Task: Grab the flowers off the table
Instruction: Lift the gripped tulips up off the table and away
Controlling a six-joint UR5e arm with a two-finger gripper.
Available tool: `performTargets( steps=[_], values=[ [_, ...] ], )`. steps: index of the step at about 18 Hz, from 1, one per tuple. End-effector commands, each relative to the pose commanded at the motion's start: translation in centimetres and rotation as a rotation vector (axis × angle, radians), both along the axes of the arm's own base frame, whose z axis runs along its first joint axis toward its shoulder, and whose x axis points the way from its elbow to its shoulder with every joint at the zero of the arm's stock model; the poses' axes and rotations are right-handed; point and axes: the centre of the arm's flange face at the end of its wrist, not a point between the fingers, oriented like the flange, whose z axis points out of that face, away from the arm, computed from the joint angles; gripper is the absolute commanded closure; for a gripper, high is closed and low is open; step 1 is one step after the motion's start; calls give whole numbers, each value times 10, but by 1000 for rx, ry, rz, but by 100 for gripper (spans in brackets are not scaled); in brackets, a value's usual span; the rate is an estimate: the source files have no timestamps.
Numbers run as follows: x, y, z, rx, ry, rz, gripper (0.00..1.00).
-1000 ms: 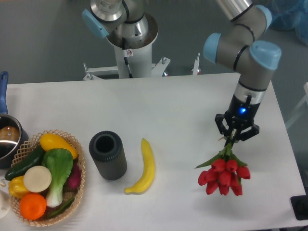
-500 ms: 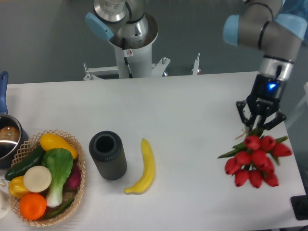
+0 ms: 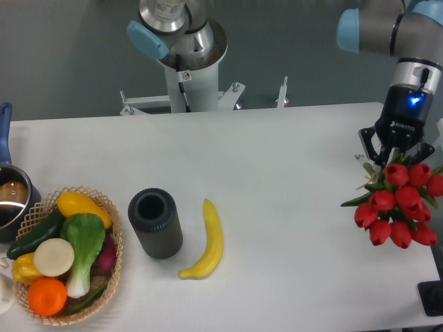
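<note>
The flowers, a bunch of red tulips with green leaves, hang in the air at the right edge of the white table. My gripper is shut on their stems, just above the buds. The buds point down and toward the camera, partly covering the fingertips. The stems themselves are mostly hidden between the fingers.
A yellow banana and a dark grey cylinder cup lie mid-table. A wicker basket full of vegetables sits at the front left, with a pot behind it. A black object is at the bottom right corner.
The arm has carried the flowers up and to the right, from the front right part of the table to its right edge, with the grip unchanged.
</note>
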Motion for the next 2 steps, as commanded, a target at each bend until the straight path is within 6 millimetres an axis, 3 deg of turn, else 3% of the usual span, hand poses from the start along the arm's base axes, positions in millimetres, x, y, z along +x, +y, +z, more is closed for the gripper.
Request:
performTargets(
  steps=[2],
  values=[
    [2,-5,-3,38,-12,-4,84]
  ],
)
